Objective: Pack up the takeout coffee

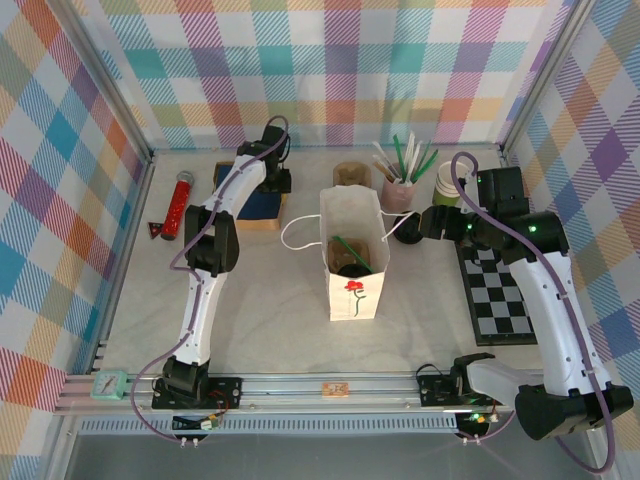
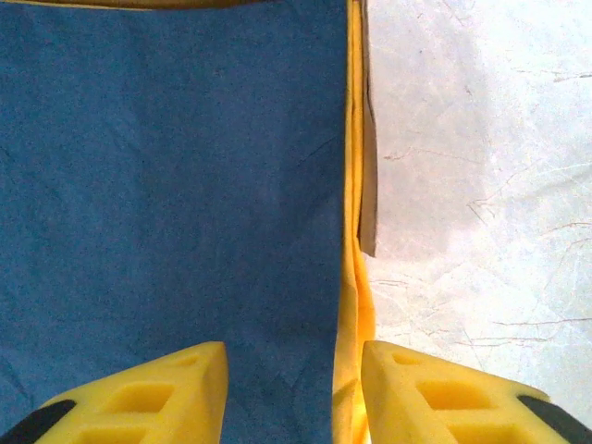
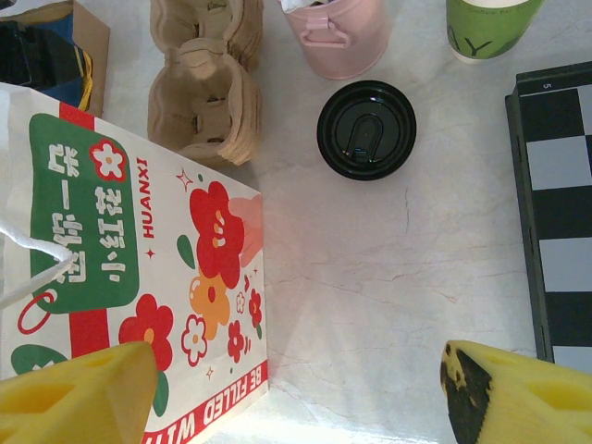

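Top external view shows the takeout coffee point(image 1: 347, 263), apparently, low inside the white paper bag point(image 1: 357, 292). Left of the bag the left gripper point(image 2: 291, 356), jaws apart, straddles a blue pad point(image 2: 166, 185) at its edge; a square pinch there seems best. Right of the bag the right gripper point(image 3: 298, 370) gapes empty.

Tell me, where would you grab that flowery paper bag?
By a white cord handle, coming from above: the paper bag stands upright and open, its thin walls would likely crumple, while the handle loops hang out beside its rim.
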{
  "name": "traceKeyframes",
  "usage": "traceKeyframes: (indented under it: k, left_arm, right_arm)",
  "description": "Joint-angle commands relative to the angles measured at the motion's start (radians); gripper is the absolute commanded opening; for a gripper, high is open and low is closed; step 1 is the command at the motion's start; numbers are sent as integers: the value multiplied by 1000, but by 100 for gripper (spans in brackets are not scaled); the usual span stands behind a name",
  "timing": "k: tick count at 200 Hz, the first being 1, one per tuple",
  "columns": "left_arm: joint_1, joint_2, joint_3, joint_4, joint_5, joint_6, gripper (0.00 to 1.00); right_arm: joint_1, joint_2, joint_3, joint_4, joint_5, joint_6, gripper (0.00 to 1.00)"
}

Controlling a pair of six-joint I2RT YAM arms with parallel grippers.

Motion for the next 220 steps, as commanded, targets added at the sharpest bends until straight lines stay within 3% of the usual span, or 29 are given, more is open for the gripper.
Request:
traceKeyframes:
  k: [1,122,220]
  left_arm:
    - [-11,25,28,-22,-19,21,40]
    - [-14,30,28,-33,-40,36,33]
    - [-14,-7,53,-43,-58,64,5]
  right_arm:
    - [-6,-12,-1,16,-11,-17,80]
    - [-6,-15,-4,14,-10,-17,80]
    - [-6,-20,-6,18,-21,-10,79]
